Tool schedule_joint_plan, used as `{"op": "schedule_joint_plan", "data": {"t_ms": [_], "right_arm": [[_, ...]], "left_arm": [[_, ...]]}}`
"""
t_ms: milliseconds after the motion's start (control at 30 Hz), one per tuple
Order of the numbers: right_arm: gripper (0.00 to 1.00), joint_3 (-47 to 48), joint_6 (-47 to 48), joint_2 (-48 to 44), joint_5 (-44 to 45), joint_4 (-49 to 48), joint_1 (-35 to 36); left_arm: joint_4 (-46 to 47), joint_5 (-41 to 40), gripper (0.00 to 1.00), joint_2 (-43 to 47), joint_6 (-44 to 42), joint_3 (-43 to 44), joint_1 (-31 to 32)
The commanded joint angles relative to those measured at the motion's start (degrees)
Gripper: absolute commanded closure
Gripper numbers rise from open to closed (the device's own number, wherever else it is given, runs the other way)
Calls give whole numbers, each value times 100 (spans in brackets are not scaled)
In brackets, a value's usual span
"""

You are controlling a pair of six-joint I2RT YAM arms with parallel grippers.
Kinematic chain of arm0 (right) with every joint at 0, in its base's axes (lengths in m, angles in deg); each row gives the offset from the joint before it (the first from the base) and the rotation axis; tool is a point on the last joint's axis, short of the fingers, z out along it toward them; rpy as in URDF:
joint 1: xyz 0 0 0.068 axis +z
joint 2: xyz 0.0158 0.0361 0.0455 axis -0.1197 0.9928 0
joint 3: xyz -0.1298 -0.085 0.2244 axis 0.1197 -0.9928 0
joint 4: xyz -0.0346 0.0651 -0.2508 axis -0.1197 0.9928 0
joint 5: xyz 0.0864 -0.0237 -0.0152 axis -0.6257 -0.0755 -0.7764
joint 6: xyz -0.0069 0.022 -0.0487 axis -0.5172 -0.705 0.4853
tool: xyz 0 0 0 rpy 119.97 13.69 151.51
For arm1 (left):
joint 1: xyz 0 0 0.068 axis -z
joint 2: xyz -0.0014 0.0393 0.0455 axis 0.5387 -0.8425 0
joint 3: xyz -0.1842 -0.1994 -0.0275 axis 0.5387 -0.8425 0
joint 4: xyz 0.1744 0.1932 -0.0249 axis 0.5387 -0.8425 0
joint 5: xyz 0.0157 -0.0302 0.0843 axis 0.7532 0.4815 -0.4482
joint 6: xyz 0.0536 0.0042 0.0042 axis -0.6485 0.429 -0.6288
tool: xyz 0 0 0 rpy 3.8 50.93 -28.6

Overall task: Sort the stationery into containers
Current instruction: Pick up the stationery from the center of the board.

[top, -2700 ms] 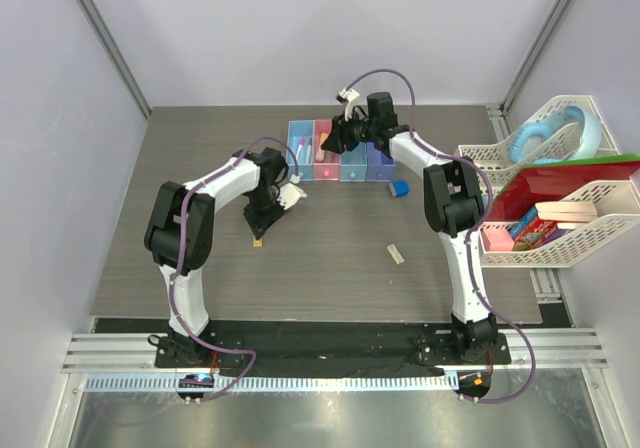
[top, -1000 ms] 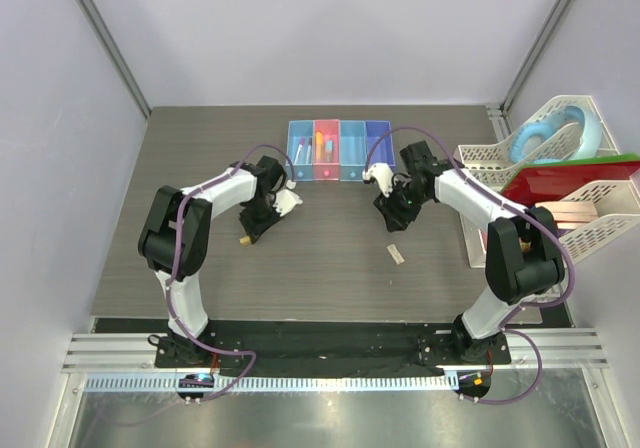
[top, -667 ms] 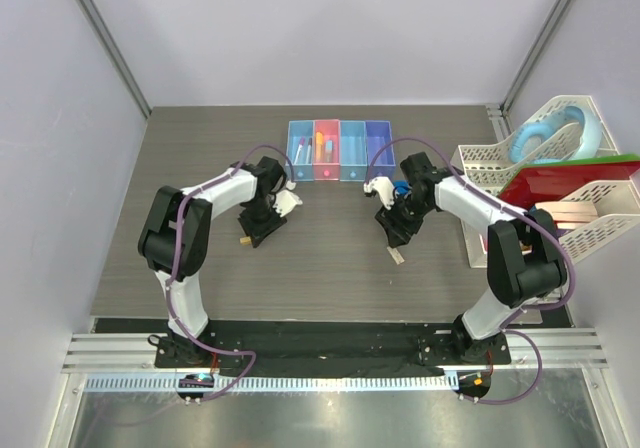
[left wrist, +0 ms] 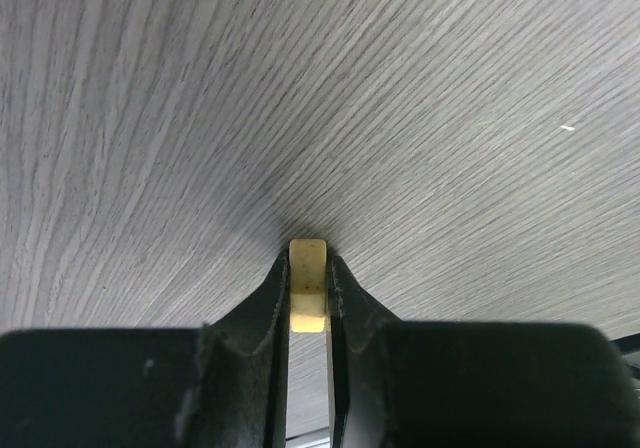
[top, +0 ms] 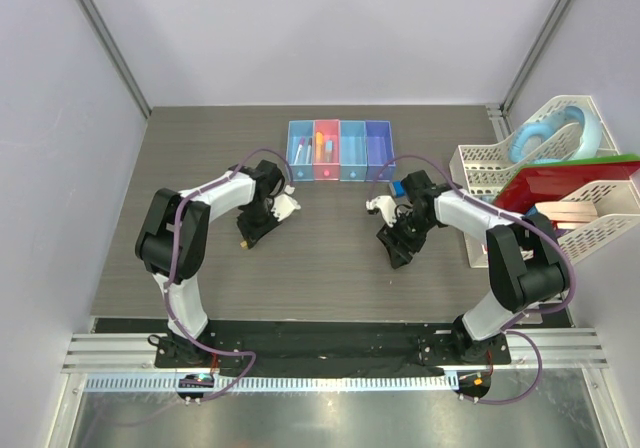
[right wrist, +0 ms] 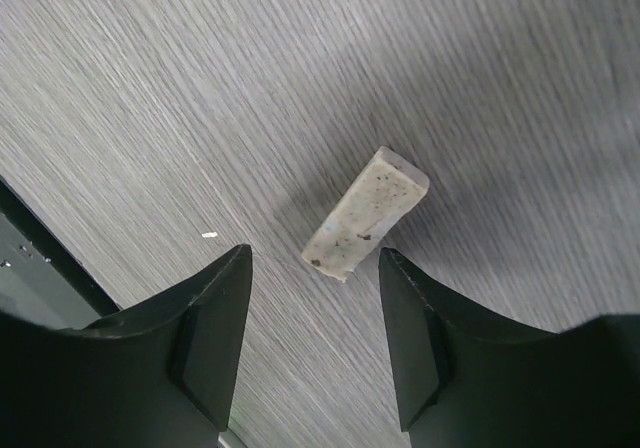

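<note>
In the left wrist view a tan eraser (left wrist: pixel 308 303) stands on edge on the table, and my left gripper (left wrist: pixel 308 260) is shut on it. The top view shows that gripper (top: pixel 252 230) left of centre, with the eraser's tip (top: pixel 243 238) poking out. A second, speckled eraser (right wrist: pixel 365 213) lies flat on the wood. My right gripper (right wrist: pixel 314 253) is open just above it, the eraser's near end between the fingertips and untouched. From above, the right gripper (top: pixel 397 248) hides that eraser. The containers (top: pixel 340 150), joined translucent boxes, stand at the back with pens in the two left boxes.
White mesh baskets (top: pixel 590 236) stand along the right edge with books (top: pixel 565 213), a red folder (top: pixel 570 180) and a blue ring (top: pixel 545 133). Both arms' purple cables loop over the table. Grey walls close the left and back sides.
My right gripper has come down and toward the near edge, over the speckled eraser, its jaws widening. The left gripper has stayed at its eraser and now pinches it.
</note>
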Motion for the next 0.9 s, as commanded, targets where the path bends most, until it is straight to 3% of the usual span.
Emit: {"op": "schedule_joint_plan", "data": {"t_ms": [0, 200, 300, 400, 533, 600, 700, 867], "right_arm": [[41, -98, -210, -155, 1, -263, 57], [40, -282, -763, 38, 449, -1070, 171], [45, -379, -1036, 143, 835, -1448, 259], [55, -423, -1133, 223, 1143, -1582, 329], [90, -423, -1230, 320, 1469, -1626, 347], [98, -441, -1239, 337, 1566, -1635, 347], [99, -388, -1274, 250, 1706, -1617, 347], [99, 277, -1361, -119, 1479, -1345, 347]], "left_arm": [[-29, 120, 100, 177, -56, -50, 16], [-64, 243, 100, 265, -65, -24, 16], [-90, 392, 100, 300, -56, 82, 16], [-143, 559, 100, 309, -30, 178, 7], [-152, 603, 100, 335, -56, 214, 7], [-161, 647, 100, 362, -39, 231, 7], [-283, 787, 100, 432, 40, 424, 16], [-503, 1472, 100, 415, 469, 1644, 16]]}}
